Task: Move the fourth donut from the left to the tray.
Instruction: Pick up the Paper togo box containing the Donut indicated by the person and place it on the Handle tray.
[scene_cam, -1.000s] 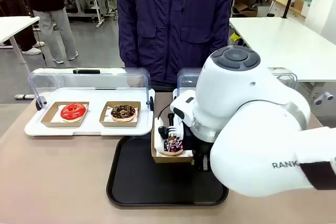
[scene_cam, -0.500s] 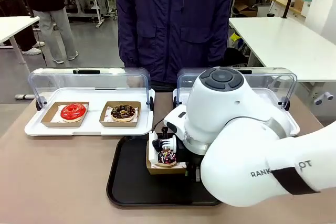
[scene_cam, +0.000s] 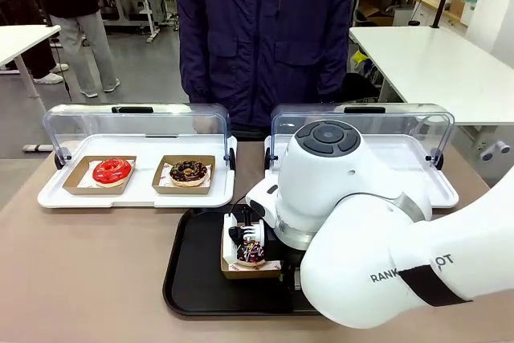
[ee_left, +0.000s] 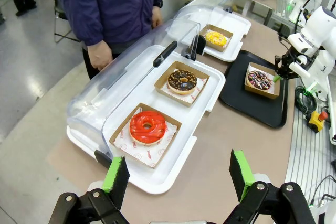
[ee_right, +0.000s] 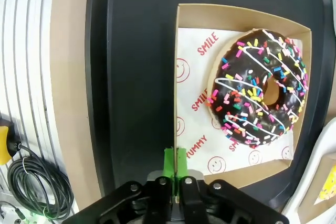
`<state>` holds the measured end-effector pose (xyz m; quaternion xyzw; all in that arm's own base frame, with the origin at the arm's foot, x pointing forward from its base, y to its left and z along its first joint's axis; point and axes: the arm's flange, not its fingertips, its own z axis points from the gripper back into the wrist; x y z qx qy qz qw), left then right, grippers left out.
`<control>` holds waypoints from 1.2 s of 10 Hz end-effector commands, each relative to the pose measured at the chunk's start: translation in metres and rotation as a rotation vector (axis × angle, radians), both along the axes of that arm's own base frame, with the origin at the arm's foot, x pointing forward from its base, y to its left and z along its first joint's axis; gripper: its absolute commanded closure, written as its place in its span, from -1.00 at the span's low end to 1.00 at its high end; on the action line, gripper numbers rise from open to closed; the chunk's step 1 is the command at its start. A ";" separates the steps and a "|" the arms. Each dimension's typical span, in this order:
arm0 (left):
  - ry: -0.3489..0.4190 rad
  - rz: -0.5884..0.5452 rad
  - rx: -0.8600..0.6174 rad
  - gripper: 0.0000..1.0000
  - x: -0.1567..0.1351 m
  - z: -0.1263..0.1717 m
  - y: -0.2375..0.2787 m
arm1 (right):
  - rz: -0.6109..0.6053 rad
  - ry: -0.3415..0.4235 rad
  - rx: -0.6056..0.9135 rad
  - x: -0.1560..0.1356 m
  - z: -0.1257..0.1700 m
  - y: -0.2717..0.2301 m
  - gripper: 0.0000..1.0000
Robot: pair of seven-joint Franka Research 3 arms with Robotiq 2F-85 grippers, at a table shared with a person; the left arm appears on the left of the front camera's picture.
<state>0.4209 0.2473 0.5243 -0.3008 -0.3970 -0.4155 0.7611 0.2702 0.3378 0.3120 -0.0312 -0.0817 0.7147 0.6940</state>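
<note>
Our right gripper (ee_right: 176,174) pinches the cardboard holder (ee_right: 176,103) wall; the sprinkled chocolate donut (ee_right: 257,88) inside sits over the black tray (scene_cam: 197,275). We should settle it flat, then release. Left gripper (ee_left: 176,174) hangs open.

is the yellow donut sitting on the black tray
No, the yellow donut sits in a white lidded tray, beside the black tray.

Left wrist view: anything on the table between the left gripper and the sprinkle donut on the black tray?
Yes: the white tray with the red donut sits before the left gripper; then bare tabletop up to the black tray holding the sprinkle donut.
</note>
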 end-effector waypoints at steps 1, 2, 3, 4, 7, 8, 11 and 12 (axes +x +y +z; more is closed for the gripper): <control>-0.002 -0.004 -0.004 -1.00 -0.002 0.002 -0.001 | -0.028 -0.001 0.015 -0.002 -0.003 0.002 0.96; -0.002 -0.004 -0.004 -1.00 -0.002 0.002 -0.001 | -0.030 0.010 0.012 -0.001 -0.004 0.001 0.96; -0.002 -0.004 -0.004 -1.00 -0.002 0.002 -0.001 | -0.031 0.012 0.012 0.000 -0.004 0.000 0.96; -0.002 -0.004 -0.004 -1.00 -0.002 0.002 -0.001 | -0.028 0.019 0.017 0.001 -0.004 0.000 0.96; -0.002 -0.004 -0.004 -1.00 -0.002 0.002 -0.001 | -0.030 0.032 0.025 0.001 0.003 -0.003 -0.18; -0.002 -0.004 -0.004 -1.00 -0.002 0.002 -0.001 | -0.030 0.028 0.030 -0.001 0.010 -0.005 -1.00; -0.002 -0.004 -0.004 -1.00 -0.002 0.002 -0.001 | -0.026 0.023 0.032 -0.010 0.039 -0.013 -1.00; -0.002 -0.004 -0.004 -1.00 -0.002 0.002 -0.001 | -0.019 0.036 0.040 -0.011 0.049 -0.017 -1.00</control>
